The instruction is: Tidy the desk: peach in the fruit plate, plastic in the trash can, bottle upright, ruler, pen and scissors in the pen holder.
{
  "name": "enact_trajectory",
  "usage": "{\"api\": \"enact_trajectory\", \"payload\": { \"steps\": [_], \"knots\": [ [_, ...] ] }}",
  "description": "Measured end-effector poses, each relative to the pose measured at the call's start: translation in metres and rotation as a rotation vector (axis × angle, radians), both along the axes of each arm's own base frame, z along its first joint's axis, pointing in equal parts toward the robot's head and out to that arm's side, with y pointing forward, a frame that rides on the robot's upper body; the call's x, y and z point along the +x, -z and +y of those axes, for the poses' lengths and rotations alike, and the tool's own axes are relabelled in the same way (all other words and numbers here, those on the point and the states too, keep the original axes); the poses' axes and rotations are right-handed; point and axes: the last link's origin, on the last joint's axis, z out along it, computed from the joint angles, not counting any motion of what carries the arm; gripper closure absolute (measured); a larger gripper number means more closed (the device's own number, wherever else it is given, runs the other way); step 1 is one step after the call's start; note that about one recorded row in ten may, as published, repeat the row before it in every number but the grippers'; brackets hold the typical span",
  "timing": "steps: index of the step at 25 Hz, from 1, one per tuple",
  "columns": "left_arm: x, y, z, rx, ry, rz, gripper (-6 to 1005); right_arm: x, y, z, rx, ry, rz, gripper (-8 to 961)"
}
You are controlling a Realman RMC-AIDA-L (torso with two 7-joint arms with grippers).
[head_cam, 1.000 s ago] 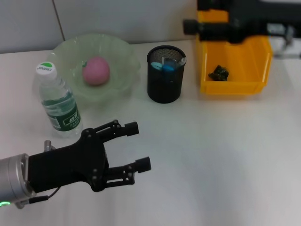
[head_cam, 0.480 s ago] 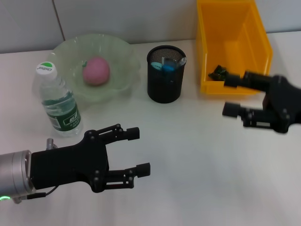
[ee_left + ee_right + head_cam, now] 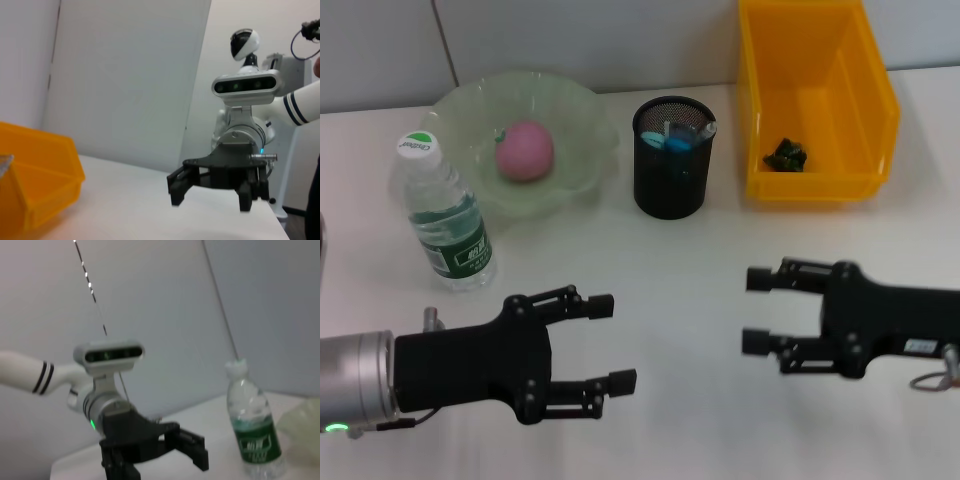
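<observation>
My left gripper (image 3: 616, 340) hangs over bare desk (image 3: 680, 290) near the front, jaws spread and holding nothing; my right gripper (image 3: 756, 310) hangs opposite it, also spread and empty, the two facing each other across an open stretch. The risk I judge from here is mostly clumsiness: the bottle (image 3: 442, 215) stands upright just beyond my left gripper, and a careless swing of that arm could tip it over and undo that part of the job. If both arms swing inward together, the fingertips could also meet, since they point at one another. As for the containers, the peach (image 3: 525, 150) lies in the pale green fruit plate (image 3: 585, 115), which sits touching or nearly touching the bottle. The black mesh pen holder (image 3: 670, 195) holds several items with a blue part showing at the rim, but I cannot tell ruler, pen and scissors apart. The yellow bin serving as trash can (image 3: 815, 185) holds a small dark crumpled piece (image 3: 786, 154), likely the plastic. Nothing loose is visible on the desk, so the tidying looks done.
</observation>
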Motion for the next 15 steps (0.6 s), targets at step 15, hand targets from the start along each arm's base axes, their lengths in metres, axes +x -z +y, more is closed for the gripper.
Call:
{"api": "enact_trajectory", "payload": {
  "steps": [15],
  "knots": [
    [-0.007,0.014,-0.010,-0.017,-0.028,0.008,155,0.005,0.022,-0.008,-0.049,-0.005,-0.067,192]
  ]
}}
